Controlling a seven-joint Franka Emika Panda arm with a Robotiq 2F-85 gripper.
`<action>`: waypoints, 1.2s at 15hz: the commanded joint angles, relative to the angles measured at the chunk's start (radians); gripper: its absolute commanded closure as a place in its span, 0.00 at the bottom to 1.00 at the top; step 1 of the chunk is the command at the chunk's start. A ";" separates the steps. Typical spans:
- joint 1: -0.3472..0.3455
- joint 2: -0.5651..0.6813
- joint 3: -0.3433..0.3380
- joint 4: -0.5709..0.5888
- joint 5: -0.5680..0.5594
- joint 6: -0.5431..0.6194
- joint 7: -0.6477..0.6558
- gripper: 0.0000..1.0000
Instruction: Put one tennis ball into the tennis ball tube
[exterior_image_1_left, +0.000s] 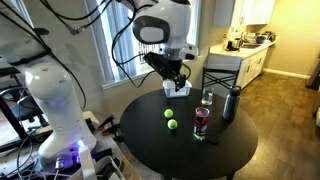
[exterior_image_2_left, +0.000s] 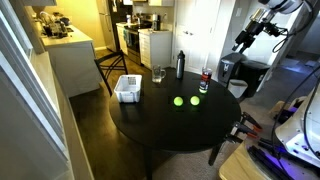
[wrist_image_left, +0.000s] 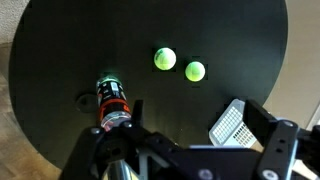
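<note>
hand (wrist_image_left: 190, 145) fills wrist foreground, bottle (exterior_image_2_left: 180, 64) seen only in exterior views

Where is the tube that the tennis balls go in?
Find the round black table. Beside the two tennis balls stands the tennis ball tube. It is the tall clear one with a dark red band, unlike the plain clear glass and the dark grey bottle.
</note>
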 joint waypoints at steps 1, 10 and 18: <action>0.009 0.160 0.064 0.053 0.158 0.063 -0.079 0.00; -0.073 0.418 0.323 0.151 0.367 0.210 -0.161 0.00; -0.121 0.469 0.448 0.176 0.400 0.273 -0.144 0.00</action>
